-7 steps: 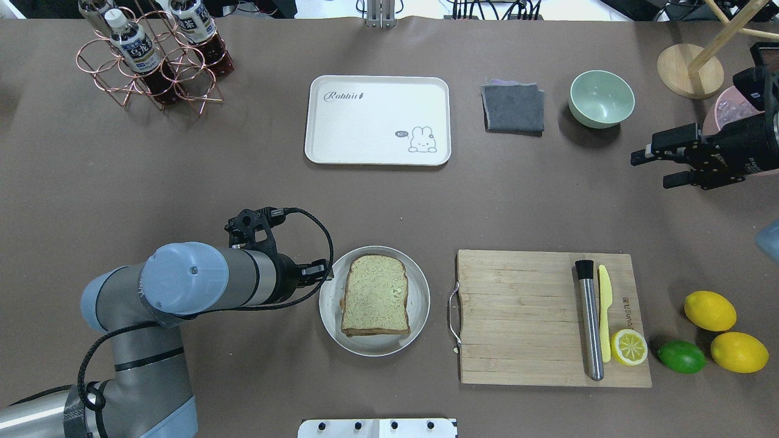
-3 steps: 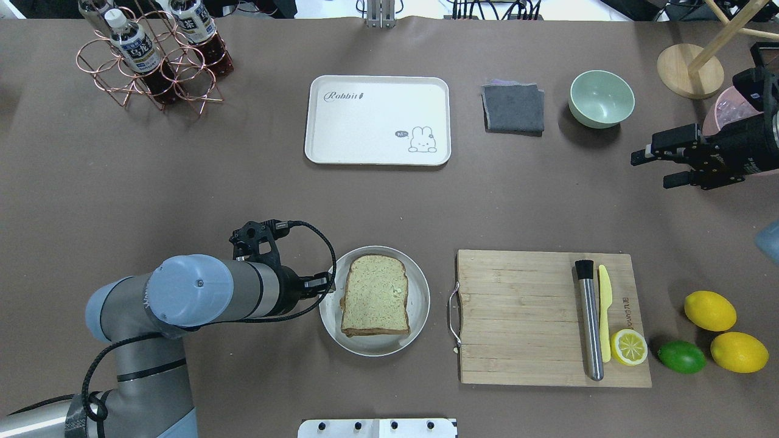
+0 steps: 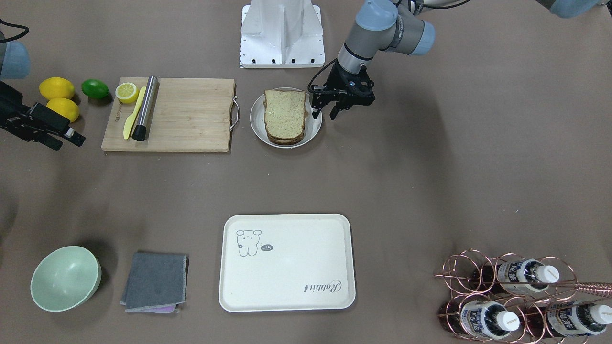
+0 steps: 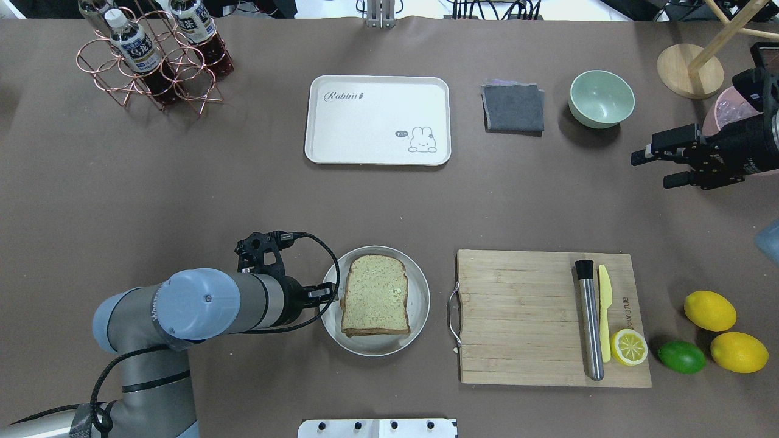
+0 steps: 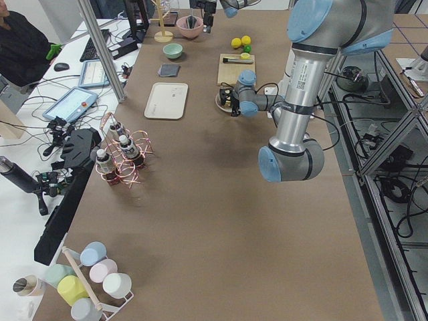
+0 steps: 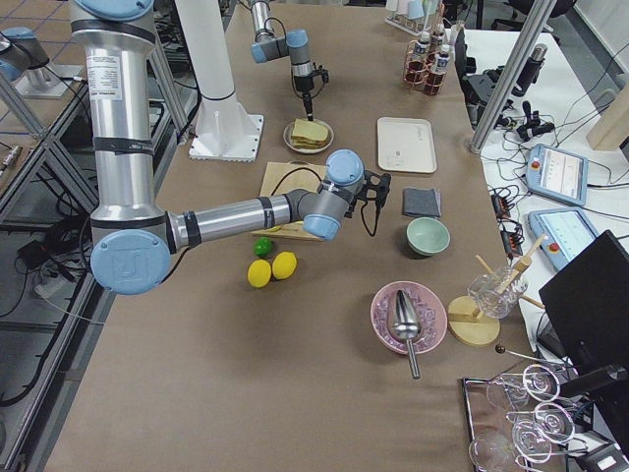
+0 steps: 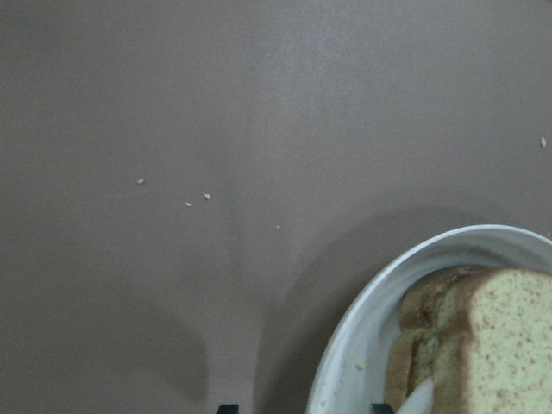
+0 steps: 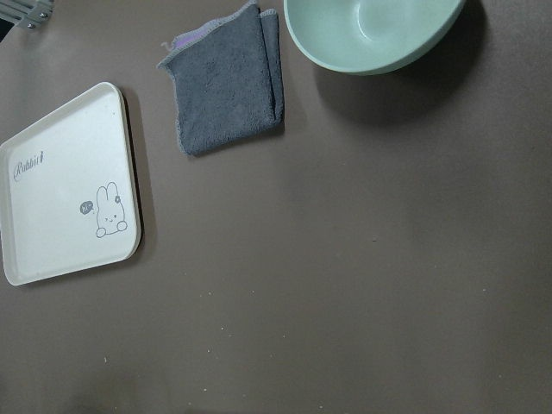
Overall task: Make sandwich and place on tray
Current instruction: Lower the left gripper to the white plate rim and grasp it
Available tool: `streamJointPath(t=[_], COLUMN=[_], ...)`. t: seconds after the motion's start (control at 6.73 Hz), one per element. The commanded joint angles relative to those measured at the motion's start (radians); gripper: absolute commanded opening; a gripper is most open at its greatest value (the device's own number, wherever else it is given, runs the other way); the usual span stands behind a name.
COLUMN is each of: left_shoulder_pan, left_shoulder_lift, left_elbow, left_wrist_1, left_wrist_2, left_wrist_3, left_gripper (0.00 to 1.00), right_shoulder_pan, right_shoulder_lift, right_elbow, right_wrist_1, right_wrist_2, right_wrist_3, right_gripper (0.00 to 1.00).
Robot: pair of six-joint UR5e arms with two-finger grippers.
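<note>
Tan sandwich (image 4: 375, 295) lies just toward the right end of the bench (image 4: 243, 201) from our left claw (image 3: 324, 114), which we see released.

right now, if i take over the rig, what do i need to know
Left gripper: jaws open, empty, at the plate's rim.
Right gripper: jaws open, empty, off at the table's right end.
Sandwich: stacked on the plate.
Tray: nothing on it.
Done: the stacking. Left: grip the plate and set it on the tray.
</note>
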Motion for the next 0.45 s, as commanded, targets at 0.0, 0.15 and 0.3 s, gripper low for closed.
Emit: streamJointPath(t=[0.0, 0.15, 0.3], left_shoulder_pan=[0.021, 0.040, 0.040], left_shoulder_lift=[0.000, -0.002, -0.002], left_elbow=[0.003, 0.004, 0.003], left_wrist_1=[-0.001, -0.001, -0.001], left_wrist_2=[0.019, 0.048, 0.048], left_wrist_3=[0.000, -0.011, -0.014], left_gripper=[0.60, 0.43, 0.13], right_shoulder_pan=[0.000, 0.000, 0.000], right_shoulder_lift=[0.000, 0.000, 0.000], right_elbow=[0.000, 0.000, 0.000], right_wrist_1=[0.000, 0.000, 0.000], right_wrist_2=[-0.002, -0.002, -0.002], right_wrist_3=[0.000, 0.000, 0.000], right_gripper=[1.00, 1.00, 1.00])
